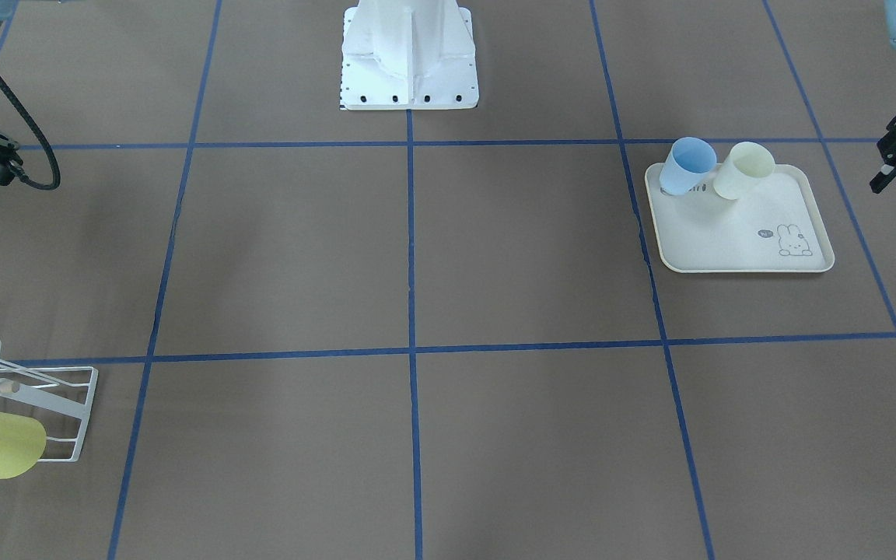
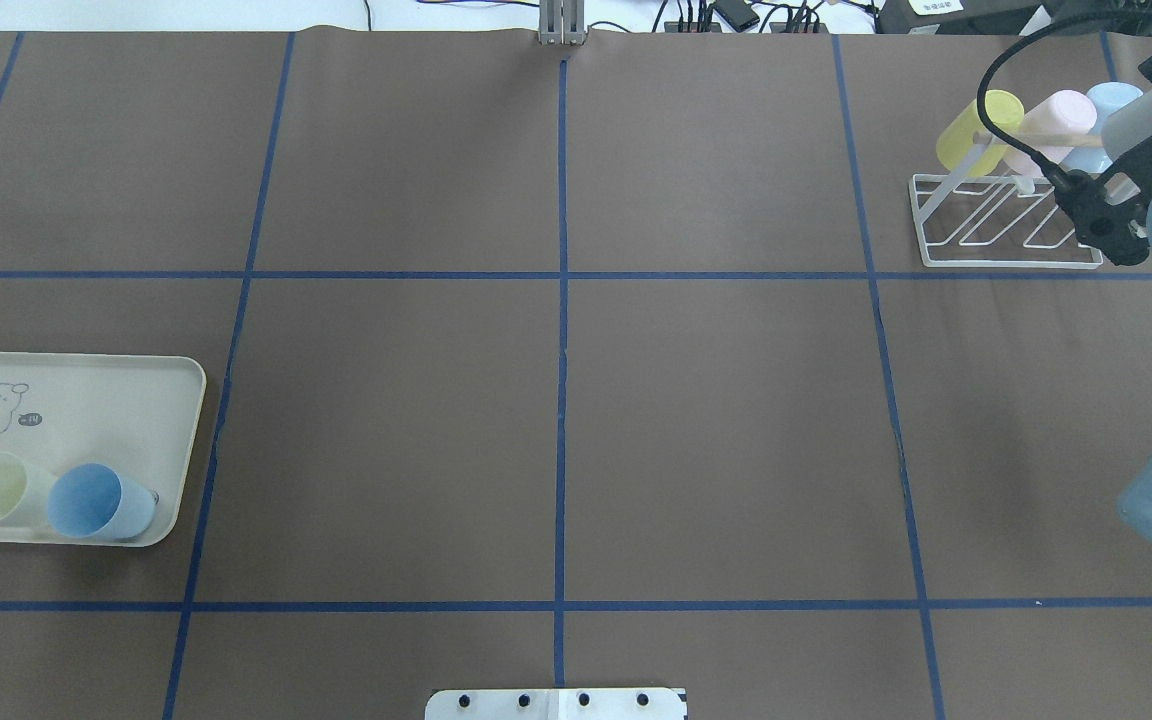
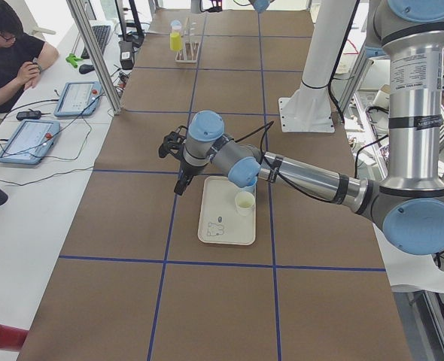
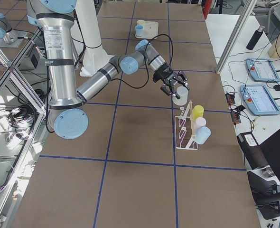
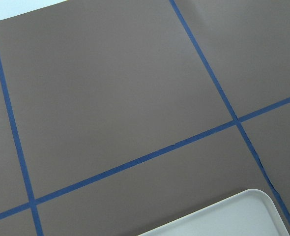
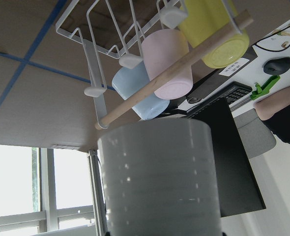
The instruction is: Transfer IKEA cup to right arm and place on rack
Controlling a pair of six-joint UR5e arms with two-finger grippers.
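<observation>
Table (image 4: 130,190) first: got the right arm (image 4: 107,72) stretched out to its end, left pincer (image 1: 891,159) spread wide and empty by the rabbit tray (image 1: 736,233), then the white wire rack (image 2: 1006,225), and just beside it a whitish IKEA cup (image 4: 180,99) clamped in the right pincer (image 4: 178,90). Probably light, stiff, slick plastic; best gripped across the side wall. Can't make out the cup overhead, likely behind the arm; shows big in the right wrist view.

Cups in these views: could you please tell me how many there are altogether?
6. On the rack: yellow cup, pink cup, rack's blue cup. On the tray: tray's blue cup, cream cup. The right gripper holds a white cup. None seems hidden.
</observation>
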